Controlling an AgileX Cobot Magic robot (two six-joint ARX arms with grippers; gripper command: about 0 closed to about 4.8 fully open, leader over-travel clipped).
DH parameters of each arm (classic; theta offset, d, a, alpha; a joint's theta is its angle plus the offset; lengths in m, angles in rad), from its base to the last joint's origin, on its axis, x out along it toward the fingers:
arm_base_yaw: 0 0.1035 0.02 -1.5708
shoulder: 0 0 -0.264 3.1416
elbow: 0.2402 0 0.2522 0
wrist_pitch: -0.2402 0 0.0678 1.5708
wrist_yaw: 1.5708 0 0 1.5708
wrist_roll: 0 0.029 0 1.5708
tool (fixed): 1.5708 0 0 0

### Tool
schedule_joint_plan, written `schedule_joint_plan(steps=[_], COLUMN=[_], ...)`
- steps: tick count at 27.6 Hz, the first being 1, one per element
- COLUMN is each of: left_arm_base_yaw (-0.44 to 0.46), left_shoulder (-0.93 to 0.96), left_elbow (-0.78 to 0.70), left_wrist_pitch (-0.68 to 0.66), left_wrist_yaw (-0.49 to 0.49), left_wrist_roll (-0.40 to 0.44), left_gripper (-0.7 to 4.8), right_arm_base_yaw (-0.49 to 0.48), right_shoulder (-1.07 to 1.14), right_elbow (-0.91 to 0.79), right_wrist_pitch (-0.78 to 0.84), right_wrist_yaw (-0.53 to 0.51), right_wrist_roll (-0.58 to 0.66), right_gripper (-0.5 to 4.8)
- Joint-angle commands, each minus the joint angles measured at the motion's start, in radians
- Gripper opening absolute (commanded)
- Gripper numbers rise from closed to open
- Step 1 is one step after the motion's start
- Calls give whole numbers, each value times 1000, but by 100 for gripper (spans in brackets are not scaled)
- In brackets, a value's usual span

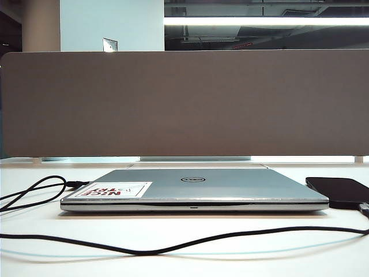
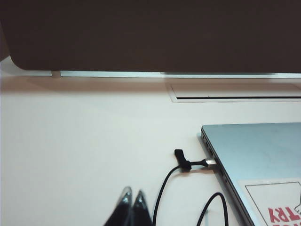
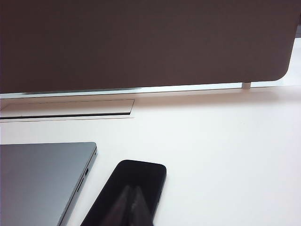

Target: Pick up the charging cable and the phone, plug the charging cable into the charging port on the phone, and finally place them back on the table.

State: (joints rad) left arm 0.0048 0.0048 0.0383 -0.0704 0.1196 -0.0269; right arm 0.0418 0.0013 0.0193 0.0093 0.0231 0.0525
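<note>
The black phone (image 1: 340,190) lies flat on the white table (image 1: 259,262) at the far right, beside the laptop. The charging cable (image 1: 173,249) snakes across the table's front and loops at the left (image 1: 34,193). One silvery plug of the cable (image 2: 210,162) sits in the laptop's side. Its other end rises by the phone's near corner (image 1: 363,209); whether they join I cannot tell. My left gripper (image 2: 133,197) hovers shut over bare table next to the cord. Shut too, my right gripper (image 3: 133,200) hangs above the phone (image 3: 141,172). Neither gripper shows in the exterior view.
A closed silver laptop (image 1: 193,187) with a red-lettered sticker (image 1: 112,190) fills the table's middle. Behind it stands a grey-brown divider panel (image 1: 184,104). A narrow cable slot (image 2: 235,98) lies in the tabletop just before the panel.
</note>
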Motion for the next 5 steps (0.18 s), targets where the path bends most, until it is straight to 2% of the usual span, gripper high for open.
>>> schedule_joint_plan(steps=[1, 5], left_arm_base_yaw=[1, 1], left_shoulder=[0, 0], left_elbow=[3, 3], left_wrist_pitch=[20, 20], left_wrist_yaw=[0, 0], left_wrist_roll=[0, 0], left_gripper=[-5, -5], right_arm_base_yaw=[2, 2], right_shoulder=[-2, -2], right_elbow=[8, 8], right_wrist_pitch=[17, 17], right_wrist_yaw=[1, 1], right_wrist_roll=[0, 0], right_gripper=[9, 9])
